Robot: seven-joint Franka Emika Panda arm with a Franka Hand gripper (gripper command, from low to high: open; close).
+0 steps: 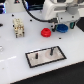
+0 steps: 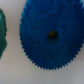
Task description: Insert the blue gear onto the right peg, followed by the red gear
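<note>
The blue gear (image 1: 61, 28) lies flat on the white table at the back right of the exterior view. It fills the wrist view (image 2: 50, 35), with its dark centre hole showing. My gripper (image 1: 59, 25) hangs right over it, with dark fingers apart on either side of it, and looks open. One finger shows at the left edge of the wrist view. The red gear (image 1: 45, 32) lies just to the exterior view's left of the blue gear. The black-framed grey plate (image 1: 46, 59) lies nearer the front. The right peg (image 1: 50, 51) stands on it, taller than the shorter pin (image 1: 37, 56).
A beige blocky object (image 1: 18, 27) stands on the table at the exterior view's left. A black cable (image 1: 33, 14) runs from the arm across the back. A dark green shape (image 2: 2, 32) shows at the edge of the wrist view.
</note>
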